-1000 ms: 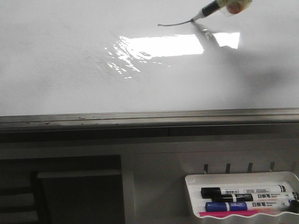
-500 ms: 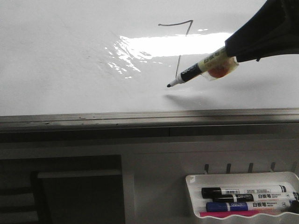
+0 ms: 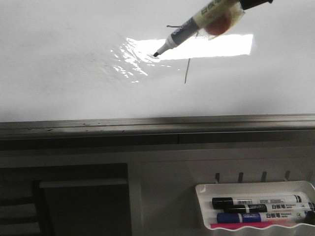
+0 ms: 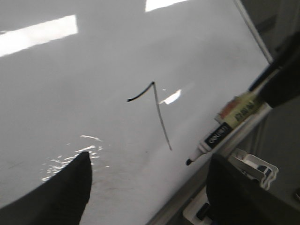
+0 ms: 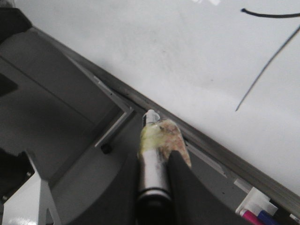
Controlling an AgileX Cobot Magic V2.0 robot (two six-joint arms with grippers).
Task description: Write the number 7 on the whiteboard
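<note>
The number 7 (image 3: 187, 71) is drawn in thin black line on the whiteboard (image 3: 64, 73); the marker hides part of its top bar. My right gripper (image 3: 253, 3) is at the top edge, shut on a black marker (image 3: 194, 23) with a tape wad. The marker tip (image 3: 156, 53) is uncapped and seems lifted off the board. In the right wrist view the gripper (image 5: 157, 161) clamps the marker (image 5: 152, 173), with the 7 (image 5: 267, 70) beyond. In the left wrist view my left gripper (image 4: 150, 187) is open and empty in front of the 7 (image 4: 159, 112).
The grey frame rail (image 3: 157, 125) runs under the board. A small white tray (image 3: 204, 211) at the lower right holds several markers (image 3: 261, 201). Bright glare (image 3: 147, 49) lies on the board across the 7's stem.
The right gripper drew the stem downward after the top bar, then lifted the marker up and to the left, away from the stem's end. The 7 now is whole.
</note>
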